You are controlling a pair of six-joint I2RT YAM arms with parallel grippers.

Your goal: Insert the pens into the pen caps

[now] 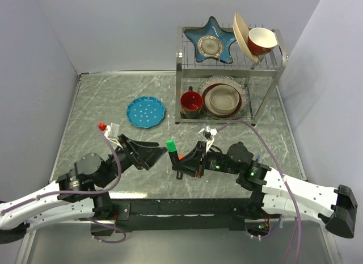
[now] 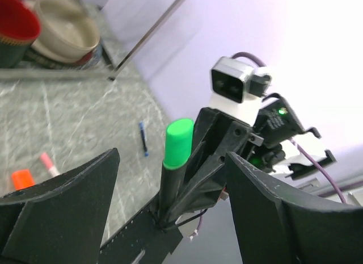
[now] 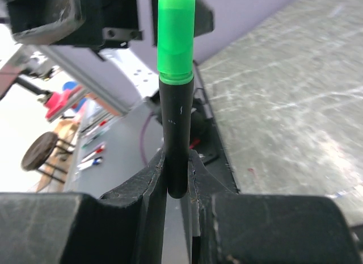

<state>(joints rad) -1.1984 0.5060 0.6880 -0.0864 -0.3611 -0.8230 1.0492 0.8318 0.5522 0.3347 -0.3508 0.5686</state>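
Observation:
A stubby black marker (image 3: 174, 133) stands upright with a green cap (image 3: 176, 37) seated on its top end. My right gripper (image 3: 177, 162) is shut on the marker's lower end. From above, the green cap (image 1: 170, 145) shows at table centre, with the right gripper (image 1: 180, 163) just below it. My left gripper (image 2: 173, 162) is open, and its wide black fingers (image 2: 68, 201) point at the capped marker (image 2: 170, 184) without touching it. A thin blue pen (image 2: 143, 138) lies on the table behind. An orange cap (image 2: 22, 177) and a pink-red piece (image 2: 48, 163) lie near the table's centre.
A round blue plate (image 1: 146, 112) lies at the table's middle back. A wire dish rack (image 1: 227, 71) at the back right holds a star plate, bowls and red cups. The orange cap (image 1: 180, 156) sits close by the right gripper.

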